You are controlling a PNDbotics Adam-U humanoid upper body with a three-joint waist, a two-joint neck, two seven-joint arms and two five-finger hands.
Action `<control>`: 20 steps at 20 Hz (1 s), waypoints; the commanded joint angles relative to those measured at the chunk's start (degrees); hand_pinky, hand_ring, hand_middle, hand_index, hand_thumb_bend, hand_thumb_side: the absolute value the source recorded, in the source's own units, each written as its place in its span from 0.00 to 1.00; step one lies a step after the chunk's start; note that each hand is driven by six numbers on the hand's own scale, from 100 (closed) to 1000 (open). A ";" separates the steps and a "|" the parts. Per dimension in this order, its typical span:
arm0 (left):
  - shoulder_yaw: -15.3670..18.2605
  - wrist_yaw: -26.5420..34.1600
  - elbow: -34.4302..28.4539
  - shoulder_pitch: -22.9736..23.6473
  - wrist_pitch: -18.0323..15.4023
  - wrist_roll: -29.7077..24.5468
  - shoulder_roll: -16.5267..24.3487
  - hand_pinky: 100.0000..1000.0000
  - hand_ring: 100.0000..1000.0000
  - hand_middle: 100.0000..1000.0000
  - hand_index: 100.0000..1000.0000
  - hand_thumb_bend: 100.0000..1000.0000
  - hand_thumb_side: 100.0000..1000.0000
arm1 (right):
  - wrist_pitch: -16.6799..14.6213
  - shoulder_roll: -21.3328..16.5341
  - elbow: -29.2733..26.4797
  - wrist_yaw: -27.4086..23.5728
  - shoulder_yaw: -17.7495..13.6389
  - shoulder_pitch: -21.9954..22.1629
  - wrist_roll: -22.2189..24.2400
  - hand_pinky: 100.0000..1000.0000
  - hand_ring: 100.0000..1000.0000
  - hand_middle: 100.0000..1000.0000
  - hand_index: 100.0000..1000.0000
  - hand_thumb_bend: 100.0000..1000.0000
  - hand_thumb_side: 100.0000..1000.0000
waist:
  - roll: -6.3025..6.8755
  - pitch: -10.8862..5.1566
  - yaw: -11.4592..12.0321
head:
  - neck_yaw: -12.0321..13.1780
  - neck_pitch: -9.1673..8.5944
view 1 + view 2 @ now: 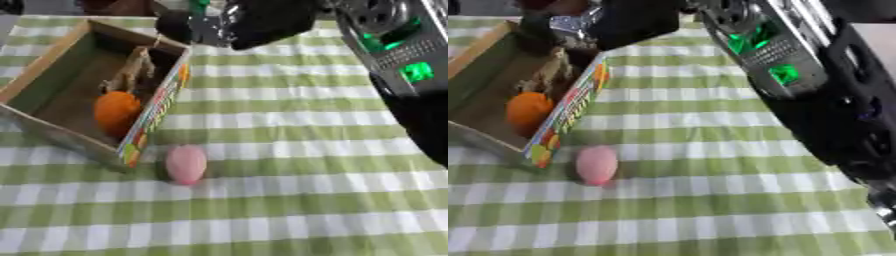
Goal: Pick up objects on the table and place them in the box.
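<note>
We find one pink egg-shaped object (185, 164) outside the box, lying on the green checked tablecloth (297, 210) just beside the near corner of the cardboard box (156, 107), with a clear gap of cloth between it and the printed side wall. Inside the box sit an orange round object (116, 111) and a tan, giraffe-like toy (133, 70) behind it. The right hand (262, 22) hangs above the box's far corner at the end of the right arm (798, 75), which crosses from the upper right; it is blurred, and we cannot tell how its fingers stand or whether they hold anything. The left hand shows in neither view. In our judgement the pink object is the remaining item. The risk lies in its rounded shape: a touch from one side could roll it along the cloth, and the wall is still near enough that the box itself could be pushed askew.
</note>
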 commanded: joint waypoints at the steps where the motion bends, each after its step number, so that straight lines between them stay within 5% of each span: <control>1: 0.78 -0.14 -0.78 -0.24 0.23 0.07 2.12 0.74 0.73 0.73 0.87 0.00 1.00 | -1.22 -2.56 -1.23 -1.28 -0.60 1.36 -1.71 0.78 0.90 0.79 0.89 0.47 0.98 | 0.41 -1.43 -0.20 | 0.04 0.29; 11: 0.90 -0.21 -0.78 0.07 0.33 0.20 2.26 0.74 0.73 0.73 0.87 0.00 1.00 | -2.03 -2.83 -1.24 -1.29 0.32 4.00 -2.95 0.78 0.89 0.78 0.88 0.50 0.98 | 0.39 -1.26 -0.73 | 0.74 0.02; 20: 0.76 -0.17 -0.78 0.17 0.40 0.20 2.20 0.74 0.73 0.72 0.85 0.00 1.00 | 0.10 -0.09 -1.24 2.23 4.46 13.53 -0.20 0.78 0.89 0.78 0.89 0.53 0.94 | 0.39 -1.28 -0.63 | 0.62 0.05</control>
